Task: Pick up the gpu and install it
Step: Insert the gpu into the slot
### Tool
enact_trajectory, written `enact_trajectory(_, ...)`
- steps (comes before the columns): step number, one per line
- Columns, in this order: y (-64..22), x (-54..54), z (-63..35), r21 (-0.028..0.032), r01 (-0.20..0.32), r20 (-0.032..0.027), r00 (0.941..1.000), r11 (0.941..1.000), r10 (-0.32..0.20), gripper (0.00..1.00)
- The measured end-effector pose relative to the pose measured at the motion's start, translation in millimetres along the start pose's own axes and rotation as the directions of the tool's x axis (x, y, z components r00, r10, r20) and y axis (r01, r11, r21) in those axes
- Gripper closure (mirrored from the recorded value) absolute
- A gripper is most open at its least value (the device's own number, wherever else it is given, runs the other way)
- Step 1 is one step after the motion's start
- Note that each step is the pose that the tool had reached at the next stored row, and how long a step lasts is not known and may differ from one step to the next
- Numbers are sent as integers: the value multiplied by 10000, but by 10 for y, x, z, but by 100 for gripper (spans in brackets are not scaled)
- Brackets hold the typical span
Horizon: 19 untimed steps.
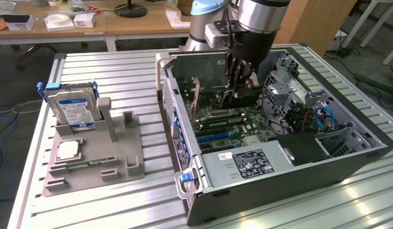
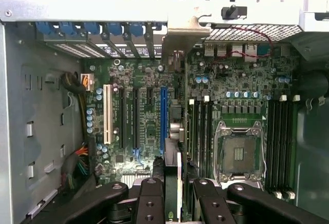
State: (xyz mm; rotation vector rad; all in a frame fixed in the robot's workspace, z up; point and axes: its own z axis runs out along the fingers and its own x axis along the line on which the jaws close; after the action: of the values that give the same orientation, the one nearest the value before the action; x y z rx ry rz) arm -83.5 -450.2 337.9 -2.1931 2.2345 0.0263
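Note:
The gpu appears edge-on in the wrist view as a thin card with a silvery bracket at its far end, by the case's rear slot openings. My gripper is shut on it, one black finger on each side. The card stands upright over the motherboard, right beside the long blue slot. Whether it is seated in a slot I cannot tell. In the exterior view my gripper reaches straight down into the open computer case, near its rear wall.
A grey fixture at the exterior view's left holds a silver hard drive, a processor chip and a green memory stick. Inside the case lie the power supply, the empty processor socket and cable bundles.

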Motion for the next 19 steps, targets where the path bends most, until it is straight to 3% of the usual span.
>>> enact_trajectory(19,46,35,131,-7,1,-4,10000,10000,-1,73)
